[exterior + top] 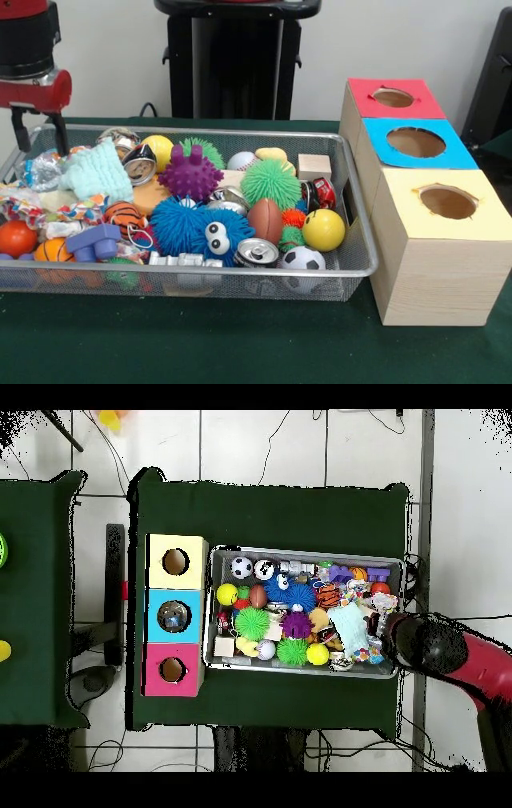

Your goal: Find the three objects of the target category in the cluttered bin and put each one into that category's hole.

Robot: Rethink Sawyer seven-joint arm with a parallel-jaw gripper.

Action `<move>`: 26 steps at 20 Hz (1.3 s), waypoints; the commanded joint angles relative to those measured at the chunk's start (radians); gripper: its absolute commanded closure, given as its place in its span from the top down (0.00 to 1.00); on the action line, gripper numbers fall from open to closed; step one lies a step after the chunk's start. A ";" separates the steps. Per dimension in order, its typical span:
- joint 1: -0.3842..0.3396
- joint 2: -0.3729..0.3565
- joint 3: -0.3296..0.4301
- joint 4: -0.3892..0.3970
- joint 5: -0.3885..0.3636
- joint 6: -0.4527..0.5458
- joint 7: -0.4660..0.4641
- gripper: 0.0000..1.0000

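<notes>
We see the gripper (38,132) hanging over the far left corner of the wire bin (352,200), its two dark fingers (19,128) spread apart with nothing between them, just left of a mint knitted cloth (98,172). The bin is crowded with toys: a purple spiky ball (190,174), a green spiky ball (270,182), a yellow ball (323,230), a soccer ball (302,259). To its right stand the red box (394,98), blue box (416,143) and yellow box (445,203), each with a hole on top.
</notes>
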 commanded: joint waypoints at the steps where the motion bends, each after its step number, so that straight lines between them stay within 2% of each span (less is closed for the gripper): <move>1: -0.029 -0.014 0.052 0.103 -0.058 0.018 -0.119 1.00; 12: -0.031 -0.013 0.038 0.167 -0.090 -0.035 -0.074 1.00; 16: -0.031 0.002 0.039 0.156 -0.106 -0.043 -0.076 1.00; 22: -0.060 0.091 0.049 0.109 -0.143 -0.087 -0.088 1.00; 26: -0.073 0.081 0.063 0.089 -0.150 -0.077 -0.100 1.00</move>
